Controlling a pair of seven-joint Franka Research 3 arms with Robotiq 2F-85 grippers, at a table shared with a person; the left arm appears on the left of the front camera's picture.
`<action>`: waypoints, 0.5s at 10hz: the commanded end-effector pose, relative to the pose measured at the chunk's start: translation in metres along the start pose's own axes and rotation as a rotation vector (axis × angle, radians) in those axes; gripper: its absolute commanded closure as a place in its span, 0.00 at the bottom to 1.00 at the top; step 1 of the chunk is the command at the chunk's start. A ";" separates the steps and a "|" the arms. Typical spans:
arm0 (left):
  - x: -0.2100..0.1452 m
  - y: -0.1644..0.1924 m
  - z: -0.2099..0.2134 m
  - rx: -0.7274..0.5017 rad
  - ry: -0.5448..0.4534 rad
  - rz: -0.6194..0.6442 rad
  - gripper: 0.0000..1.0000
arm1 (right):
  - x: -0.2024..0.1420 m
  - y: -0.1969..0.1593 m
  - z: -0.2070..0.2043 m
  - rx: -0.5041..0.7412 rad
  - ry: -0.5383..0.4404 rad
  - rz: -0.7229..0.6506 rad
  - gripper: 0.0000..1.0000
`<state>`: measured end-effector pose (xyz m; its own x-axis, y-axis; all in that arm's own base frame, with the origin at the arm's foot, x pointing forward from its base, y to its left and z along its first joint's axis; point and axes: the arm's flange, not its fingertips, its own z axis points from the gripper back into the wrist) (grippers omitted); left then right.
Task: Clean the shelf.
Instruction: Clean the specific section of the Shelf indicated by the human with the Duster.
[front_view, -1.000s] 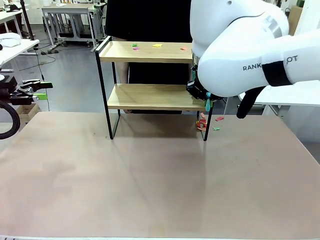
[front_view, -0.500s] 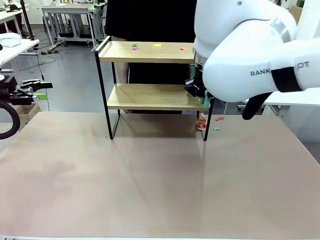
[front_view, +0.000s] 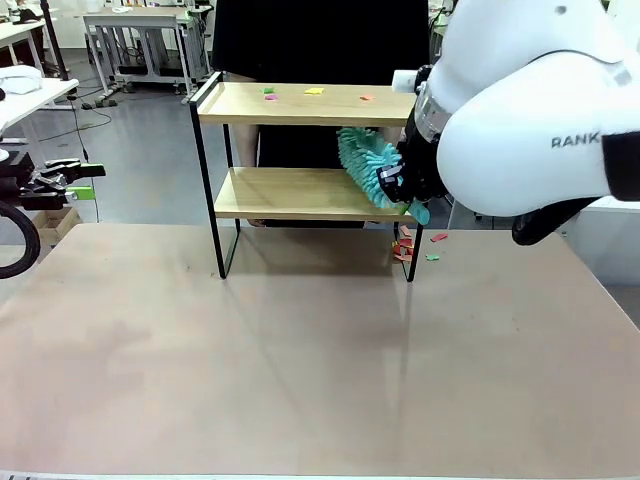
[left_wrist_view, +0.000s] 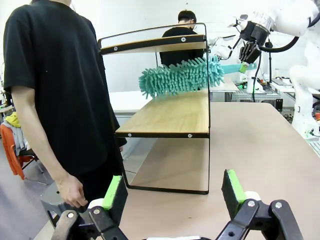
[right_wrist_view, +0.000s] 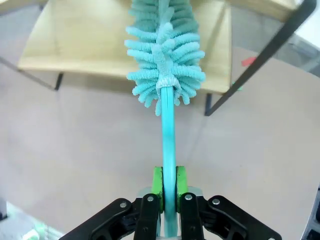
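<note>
Front view, shelf (front_view: 290, 103): on the far half of the table (front_view: 300, 350); paper scraps (front_view: 405, 245) lie by its right foot.
Front view, right gripper (front_view: 398, 183): at the shelf's right end, holding the duster (front_view: 362, 160) between the two boards.
Left wrist view, left gripper (left_wrist_view: 173, 190): jaws wide apart, empty, facing the shelf's end, well apart.
Right wrist view, right gripper: clamped on the duster handle; the shelf lies ahead, under the duster head.

The right gripper (right_wrist_view: 168, 182) clamps the thin handle of a fluffy teal duster (right_wrist_view: 162, 40), whose head reaches over the shelf's (right_wrist_view: 75, 45) light wooden board. A beige table (right_wrist_view: 75, 150) lies beneath.
</note>
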<state>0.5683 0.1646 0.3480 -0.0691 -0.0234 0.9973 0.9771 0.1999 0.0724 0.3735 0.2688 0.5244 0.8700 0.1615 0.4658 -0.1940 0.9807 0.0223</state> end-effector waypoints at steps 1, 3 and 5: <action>0.003 -0.002 0.000 -0.003 0.006 -0.007 0.00 | -0.011 -0.016 0.013 0.119 0.042 0.139 0.87; 0.003 -0.002 0.000 -0.003 0.006 -0.007 0.00 | -0.022 -0.023 0.021 0.217 0.050 0.293 0.87; 0.003 -0.002 0.000 -0.003 0.006 -0.007 0.00 | -0.036 -0.032 0.029 0.317 0.052 0.436 0.87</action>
<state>0.5684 0.1646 0.3480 -0.0691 -0.0234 0.9973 0.9771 0.1998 0.0724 0.3434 0.2499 0.5337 0.7420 0.5027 0.4436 -0.5897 0.8041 0.0753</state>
